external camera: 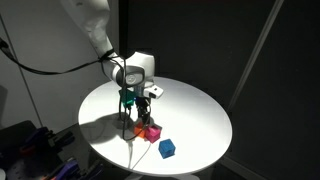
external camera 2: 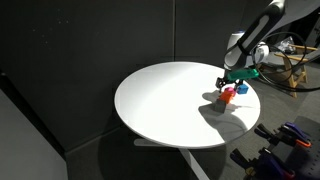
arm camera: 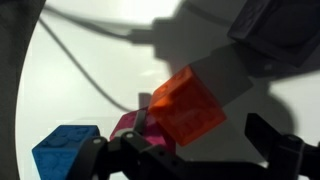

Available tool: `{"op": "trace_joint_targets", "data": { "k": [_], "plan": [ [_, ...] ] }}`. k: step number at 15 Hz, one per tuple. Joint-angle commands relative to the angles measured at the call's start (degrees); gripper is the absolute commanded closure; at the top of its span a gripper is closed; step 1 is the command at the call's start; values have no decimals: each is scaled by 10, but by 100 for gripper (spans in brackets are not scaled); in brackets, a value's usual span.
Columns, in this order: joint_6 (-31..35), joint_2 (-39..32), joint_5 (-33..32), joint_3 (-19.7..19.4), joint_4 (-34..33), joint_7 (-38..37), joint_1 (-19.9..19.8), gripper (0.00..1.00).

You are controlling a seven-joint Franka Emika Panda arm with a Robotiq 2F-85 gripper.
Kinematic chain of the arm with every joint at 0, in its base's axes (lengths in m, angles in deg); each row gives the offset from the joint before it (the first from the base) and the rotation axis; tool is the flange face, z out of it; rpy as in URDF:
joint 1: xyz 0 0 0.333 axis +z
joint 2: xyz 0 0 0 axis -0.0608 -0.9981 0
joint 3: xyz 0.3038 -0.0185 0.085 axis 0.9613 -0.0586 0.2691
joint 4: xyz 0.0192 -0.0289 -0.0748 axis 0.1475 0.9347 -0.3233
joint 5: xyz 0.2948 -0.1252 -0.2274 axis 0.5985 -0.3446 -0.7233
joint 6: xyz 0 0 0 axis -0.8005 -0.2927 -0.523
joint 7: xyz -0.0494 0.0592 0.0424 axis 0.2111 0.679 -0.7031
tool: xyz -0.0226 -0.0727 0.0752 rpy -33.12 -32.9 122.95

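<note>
My jaws hang wide open, holding nothing, just above the orange plastic cube [arm camera: 185,105], which touches a magenta cube [arm camera: 130,128] (blue plastic cube [arm camera: 68,152] alongside) on the round white counter [external camera: 190,110].

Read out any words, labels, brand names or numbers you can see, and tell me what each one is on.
None can be read. The orange block, pink block and blue block show raised patterns, the white table shows no print, and any marking on the pincer is too small to make out.
</note>
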Motion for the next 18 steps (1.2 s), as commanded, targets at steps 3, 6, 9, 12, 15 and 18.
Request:
{"op": "trace_joint_targets", "data": {
  "k": [3, 6, 9, 12, 15, 18],
  "plan": [
    [-7, -5, -4, -8, -8, -10, 5, 0],
    [-8, -9, -4, -10, -10, -11, 5, 0],
    [-8, -12, -4, -10, -11, -10, 5, 0],
    [-8, -15, -4, -11, -12, -11, 5, 0],
    [-8, -17, -5, -12, -12, -11, 5, 0],
    [-9, -21, -5, -13, -14, -11, 5, 0]
  ]
}}
